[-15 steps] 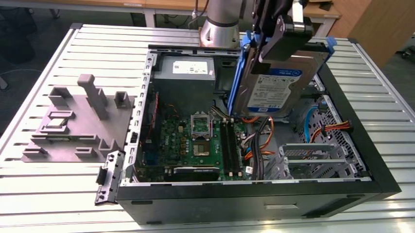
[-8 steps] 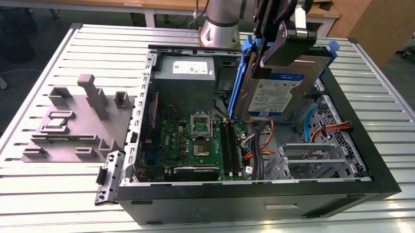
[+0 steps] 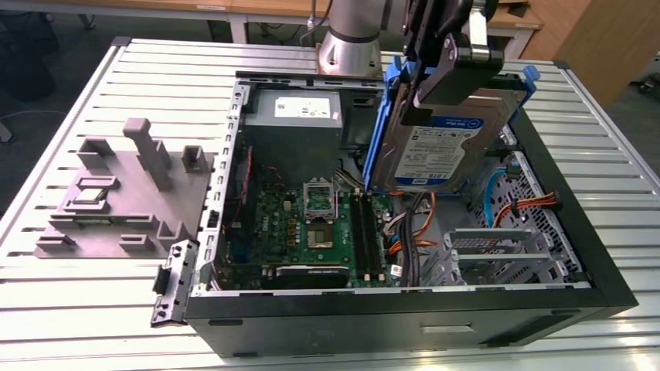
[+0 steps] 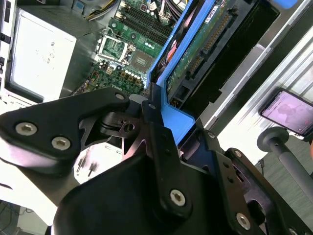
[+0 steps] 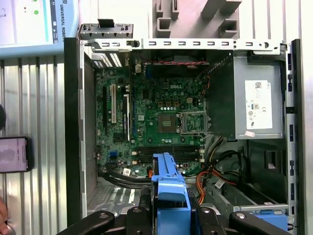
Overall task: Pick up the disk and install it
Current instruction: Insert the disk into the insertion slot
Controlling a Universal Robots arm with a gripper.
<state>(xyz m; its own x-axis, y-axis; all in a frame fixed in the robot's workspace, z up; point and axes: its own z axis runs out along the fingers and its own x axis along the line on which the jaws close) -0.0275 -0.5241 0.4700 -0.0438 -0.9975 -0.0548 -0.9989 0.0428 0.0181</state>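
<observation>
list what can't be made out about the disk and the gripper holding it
Exterior view: the gripper, shut on the disk, covers the disk's upper end; the gripper's top is cut off by the frame edge.
Exterior view: the disk hides the computer case corner behind it.
First wrist view: the disk is edge-on, so its label face is hidden.
Second wrist view: the gripper body blocks the disk's near end.

Black gripper [image 4: 159, 110] — silver screws [image 4: 177, 197], silver-grey arm [image 3: 345, 39].
</observation>
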